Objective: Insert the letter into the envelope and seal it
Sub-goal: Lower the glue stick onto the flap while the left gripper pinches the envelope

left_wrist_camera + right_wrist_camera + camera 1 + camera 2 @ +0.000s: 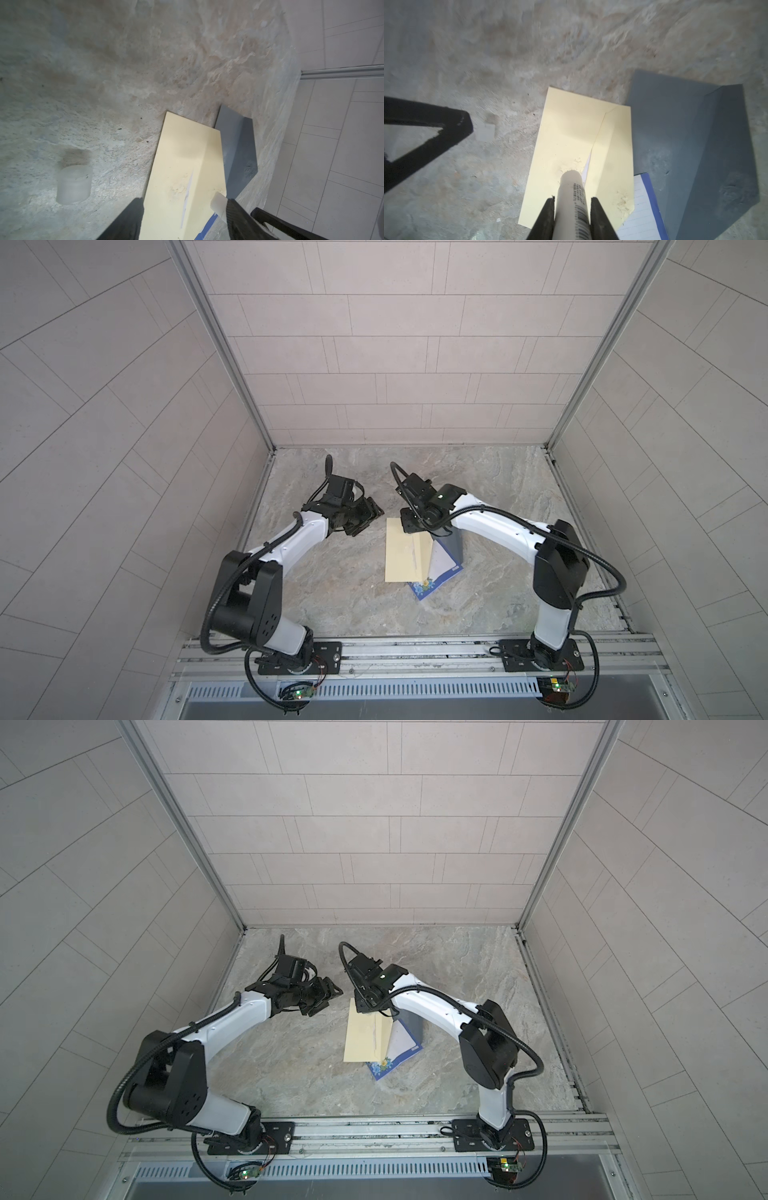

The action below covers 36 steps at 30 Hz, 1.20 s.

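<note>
In both top views the left gripper (pixel 368 516) hung with its jaws wide apart and nothing between them. The yellow envelope (pixel 405 558) lay flat on the table (pixel 332 593), just ahead of those jaws. The right gripper (pixel 409 526) stood over the envelope's far end. The letter (pixel 436 576) poked out from under the envelope on the side away from the left jaws, beside a grey sheet (pixel 456 545).

In the left wrist view the envelope ran out from between the open jaws, and a clear cap (pixel 73 185) stood well off to one side.

In the right wrist view the jaws were clamped on a glue stick (pixel 573 203). Its tip was held above the envelope. Whether the letter sat inside the envelope could not be told.
</note>
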{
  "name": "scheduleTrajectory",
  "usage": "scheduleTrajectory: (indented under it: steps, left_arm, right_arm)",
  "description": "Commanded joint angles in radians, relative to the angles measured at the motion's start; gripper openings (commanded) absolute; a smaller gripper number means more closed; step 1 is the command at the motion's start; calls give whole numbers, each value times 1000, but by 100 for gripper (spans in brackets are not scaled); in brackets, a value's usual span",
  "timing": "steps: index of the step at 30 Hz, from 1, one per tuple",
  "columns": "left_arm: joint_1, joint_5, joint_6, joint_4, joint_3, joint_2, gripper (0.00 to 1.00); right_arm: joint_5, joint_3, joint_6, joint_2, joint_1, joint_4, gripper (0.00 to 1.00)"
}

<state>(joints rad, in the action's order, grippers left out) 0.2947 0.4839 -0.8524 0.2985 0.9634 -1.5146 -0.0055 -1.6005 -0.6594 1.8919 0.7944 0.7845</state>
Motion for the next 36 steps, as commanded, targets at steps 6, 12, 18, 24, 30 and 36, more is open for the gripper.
scheduleTrajectory:
  steps: [6,12,18,24,30,36]
  left_arm:
    - [6,27,92,72,6,13,67]
    - [6,27,142,141,-5,20,67]
    - [4,15,189,210,10,16,68]
    - [4,2,225,275,25,11,71]
    - [9,51,302,311,32,-20,75]
    - [50,108,362,345,75,-89,75]
  right_arm:
    - [24,-106,45,101,46,114,0]
    - [21,-122,44,147,61,94,0]
    - [81,-125,38,191,74,78,0]
    - [95,-97,23,232,78,56,0]
    - [104,-47,1,218,74,14,0]
    - [21,25,-23,164,31,-58,0]
